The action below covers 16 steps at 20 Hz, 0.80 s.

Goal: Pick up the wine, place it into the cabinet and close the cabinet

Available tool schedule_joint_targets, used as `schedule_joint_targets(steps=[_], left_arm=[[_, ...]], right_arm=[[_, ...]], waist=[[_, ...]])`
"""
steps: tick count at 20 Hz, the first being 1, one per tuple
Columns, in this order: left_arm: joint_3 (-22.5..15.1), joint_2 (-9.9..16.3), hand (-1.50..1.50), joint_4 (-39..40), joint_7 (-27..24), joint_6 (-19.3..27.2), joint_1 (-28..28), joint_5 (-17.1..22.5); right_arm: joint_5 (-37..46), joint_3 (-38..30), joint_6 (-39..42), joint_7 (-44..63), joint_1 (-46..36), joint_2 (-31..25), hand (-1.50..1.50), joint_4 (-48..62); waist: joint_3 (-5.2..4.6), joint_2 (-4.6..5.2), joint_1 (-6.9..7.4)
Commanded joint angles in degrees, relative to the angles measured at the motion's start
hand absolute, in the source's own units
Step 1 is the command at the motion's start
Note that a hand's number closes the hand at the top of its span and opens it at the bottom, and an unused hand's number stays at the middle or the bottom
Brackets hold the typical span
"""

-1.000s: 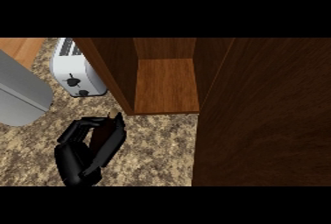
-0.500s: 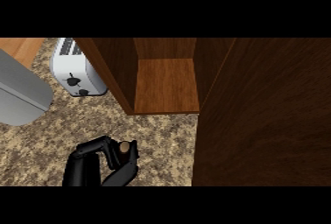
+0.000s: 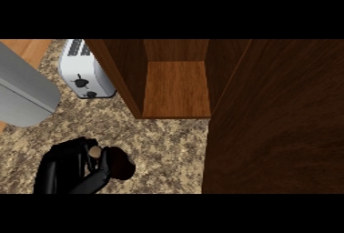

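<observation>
At the far left a grey appliance [image 3: 23, 91] lies over the counter's [image 3: 161, 136] edge, and beside it stands a white toaster [image 3: 84, 68]; neither has moved. Below them the left hand [image 3: 67, 170] has changed the most: one second ago it was higher, close to the front edge of the cabinet [image 3: 178, 82], and now it is drawn back toward the lower edge of the view, on the speckled counter. Its fingers are curled around the wine [image 3: 113, 161], a dark bottle, so the grip is closed on it. The bottle is now seen almost from above: the small tan top is near the thumb and the dark round body spreads to the right of it. I judge that its long axis is close to vertical, with the neck pointing up toward the camera, perhaps leaning a little to the left. This means the bottle is taken and lifted, but it is not yet in the cabinet, whose wooden shelf has nothing on it. Further right the cabinet door [image 3: 275, 118] is swung wide open, filling that side. The right hand is not visible.
</observation>
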Motion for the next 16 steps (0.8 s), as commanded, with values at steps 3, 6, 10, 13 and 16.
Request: schedule_joint_targets(steps=[3, 6, 10, 13, 16], left_arm=[[7.4, 1.4, 1.5, 5.4, -9.2, -18.6, 3.2, 10.6], [9.2, 1.9, 1.5, 6.4, -8.2, -22.6, 2.4, 11.3], [6.1, -1.4, 1.5, 5.6, -0.3, -16.8, -4.9, 6.1], [5.3, -2.3, 1.5, 2.6, 5.0, -14.0, -7.8, 4.5], [2.4, -4.8, 1.5, -1.8, 7.5, -12.6, -7.2, 2.3]], right_arm=[[-2.4, 0.8, -2.4, 7.6, 0.5, 0.0, -1.5, -9.5], [-6.9, -3.9, -0.1, 6.1, 3.1, -1.5, -1.5, -9.0], [-7.9, -5.1, 0.9, 5.0, 1.2, -1.5, -1.5, -6.7], [-4.2, -1.7, -1.5, 8.8, -0.4, -0.6, -1.5, -9.8], [-3.6, -1.6, -0.9, 5.7, -0.5, 0.2, -1.5, -6.5]], waist=[[0.37, -0.19, 0.46], [0.49, -0.13, 0.38], [0.52, -0.07, 0.28], [0.5, -0.14, 0.24], [0.52, -0.13, 0.54]])
